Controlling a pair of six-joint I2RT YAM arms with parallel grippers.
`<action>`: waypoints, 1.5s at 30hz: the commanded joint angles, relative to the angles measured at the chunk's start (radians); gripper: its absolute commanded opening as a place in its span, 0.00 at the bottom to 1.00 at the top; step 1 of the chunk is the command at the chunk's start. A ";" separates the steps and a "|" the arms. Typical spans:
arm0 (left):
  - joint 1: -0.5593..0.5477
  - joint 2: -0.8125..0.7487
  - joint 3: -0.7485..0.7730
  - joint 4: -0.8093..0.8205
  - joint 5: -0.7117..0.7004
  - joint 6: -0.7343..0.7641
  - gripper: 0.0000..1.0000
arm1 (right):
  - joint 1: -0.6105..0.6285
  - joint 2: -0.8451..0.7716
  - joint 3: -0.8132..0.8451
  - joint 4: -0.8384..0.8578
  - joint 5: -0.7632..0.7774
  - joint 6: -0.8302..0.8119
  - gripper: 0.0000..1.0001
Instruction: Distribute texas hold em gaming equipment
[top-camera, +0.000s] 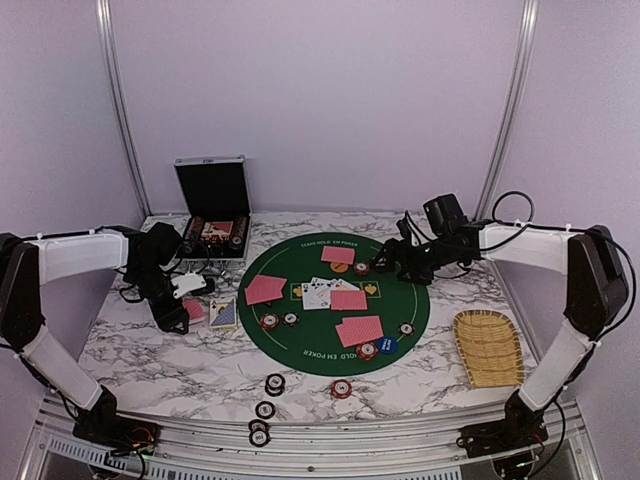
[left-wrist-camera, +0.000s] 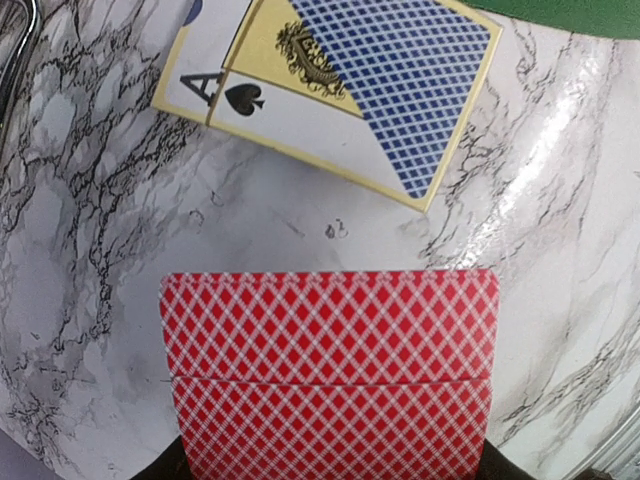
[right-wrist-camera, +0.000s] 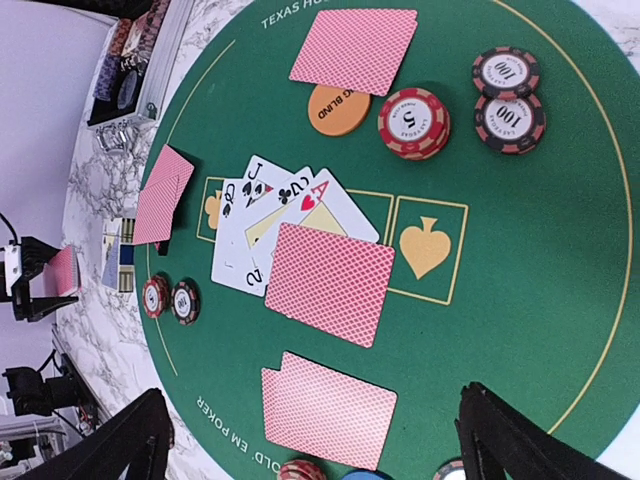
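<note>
Open case (top-camera: 212, 190) seemingly holds chips (top-camera: 194, 233); left claw (top-camera: 182, 314) clamps red-backed cards (left-wrist-camera: 330, 370); right claw (right-wrist-camera: 320, 445) gapes, chip stacks (right-wrist-camera: 413, 122) ahead.

Pink-backed cards (top-camera: 338, 255) lie face down in four spots on the green mat (right-wrist-camera: 500, 300), one lot overlapping face-up cards (right-wrist-camera: 270, 215) fanned at its middle. An orange disc (right-wrist-camera: 335, 110), a blue disc (top-camera: 387, 345) and striped chips (right-wrist-camera: 413, 122) sit beside them. More chips (top-camera: 275, 384) lie on the marble counter (top-camera: 160, 370) near its front edge. A stack of cards (left-wrist-camera: 330, 370) is held left of the mat.
</note>
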 joint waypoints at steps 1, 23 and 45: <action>0.033 0.007 -0.045 0.122 -0.048 0.020 0.00 | -0.004 -0.066 -0.026 -0.044 0.054 -0.009 0.99; 0.035 0.058 -0.089 0.180 -0.015 0.010 0.99 | -0.006 -0.174 -0.070 -0.058 0.161 -0.001 0.99; 0.283 -0.080 -0.137 0.880 0.152 -0.410 0.99 | -0.109 -0.508 -0.653 0.946 1.203 -0.388 0.99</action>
